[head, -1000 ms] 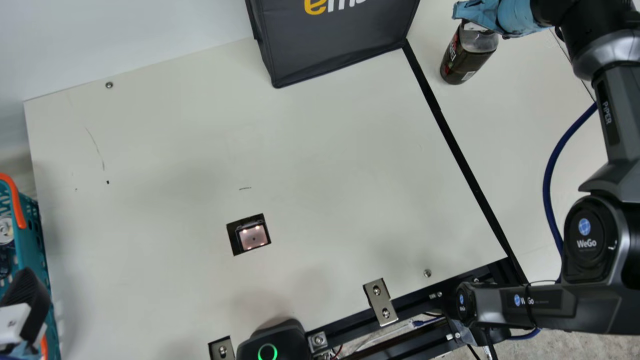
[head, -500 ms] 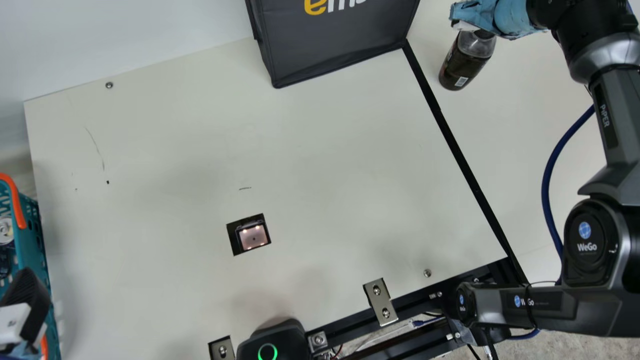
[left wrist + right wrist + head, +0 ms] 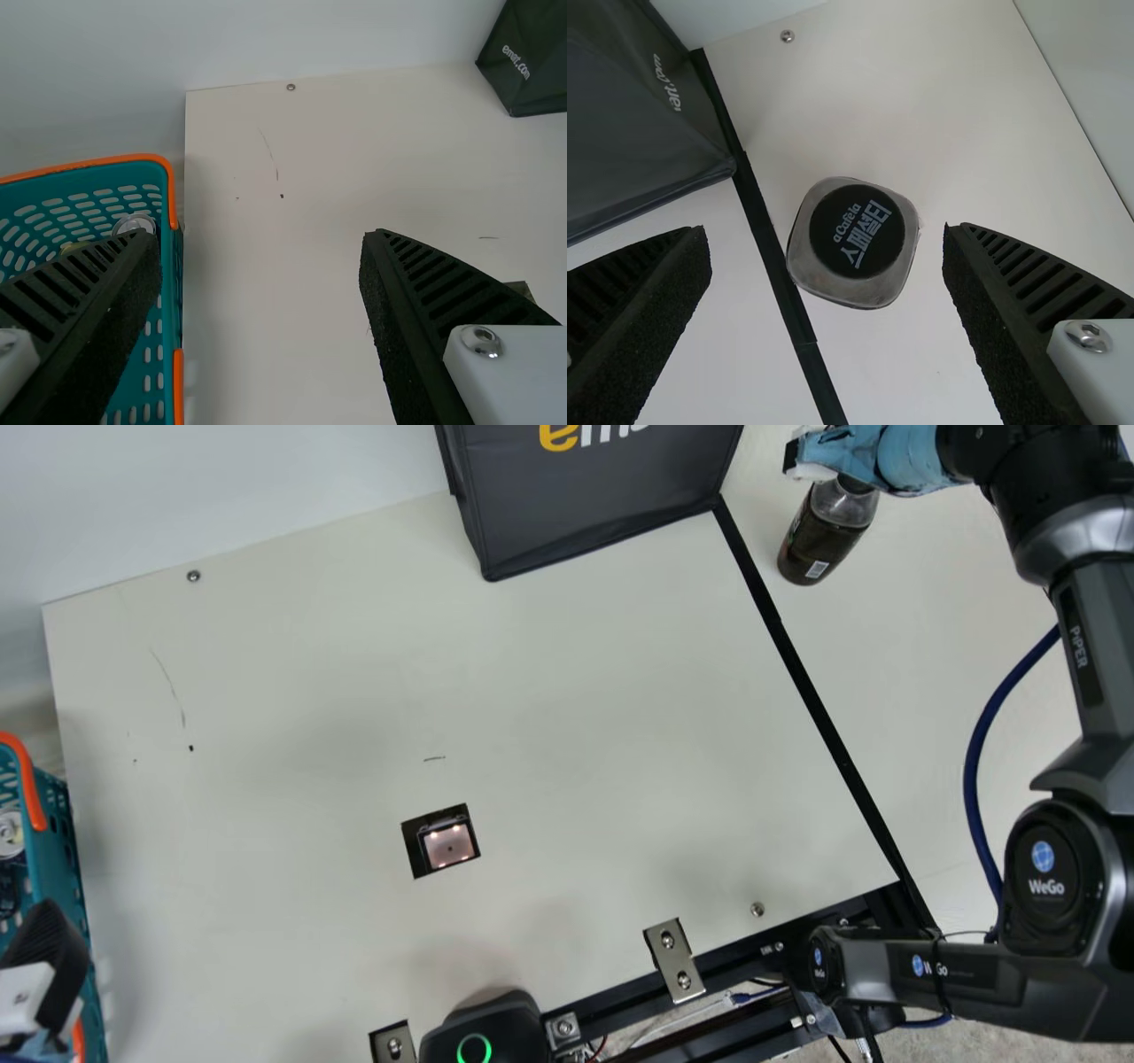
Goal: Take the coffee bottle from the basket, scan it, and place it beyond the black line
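Dark plastic coffee bottle (image 3: 819,538): main view, barcode; right wrist view, round black cap (image 3: 857,230). Right gripper (image 3: 837,452), left gripper (image 3: 46,948): open.

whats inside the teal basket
The teal basket holds a can, something yellowish and something dark. The left end effector covers part of the inside, so what else lies there cannot be seen.

Right arm, black and grey (image 3: 1076,638), sharply bent; my blue-wrapped gripper with black ribbed fingers (image 3: 808,459) gaped downward. My left black-fingered, white-mounted gripper (image 3: 46,957) stood open too.
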Robot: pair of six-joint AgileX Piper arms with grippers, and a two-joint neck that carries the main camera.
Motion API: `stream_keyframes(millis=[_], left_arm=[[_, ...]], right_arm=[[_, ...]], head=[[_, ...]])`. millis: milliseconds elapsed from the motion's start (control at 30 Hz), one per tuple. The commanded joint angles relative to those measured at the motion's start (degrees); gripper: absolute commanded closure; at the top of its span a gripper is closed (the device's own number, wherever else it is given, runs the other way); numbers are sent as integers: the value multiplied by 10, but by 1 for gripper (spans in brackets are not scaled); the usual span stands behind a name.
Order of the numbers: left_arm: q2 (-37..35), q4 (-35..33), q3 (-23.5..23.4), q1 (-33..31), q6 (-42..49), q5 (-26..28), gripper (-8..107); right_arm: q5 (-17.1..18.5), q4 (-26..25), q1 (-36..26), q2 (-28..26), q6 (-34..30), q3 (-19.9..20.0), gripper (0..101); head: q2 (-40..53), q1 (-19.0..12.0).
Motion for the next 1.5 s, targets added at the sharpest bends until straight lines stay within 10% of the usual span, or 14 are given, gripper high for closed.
stream_keyframes(millis=[0, 867, 1467], left_arm=[[0, 0, 0, 0, 0, 0, 9], [0, 0, 0, 0, 0, 0, 9], [0, 0, 0, 0, 0, 0, 9]], right_arm=[[2, 4, 3, -5, -3, 2, 10], [30, 12, 109, -152, 13, 106, 10], [80, -75, 246, -281, 135, 181, 10]], head=[[0, -16], [0, -16], [0, -16]])
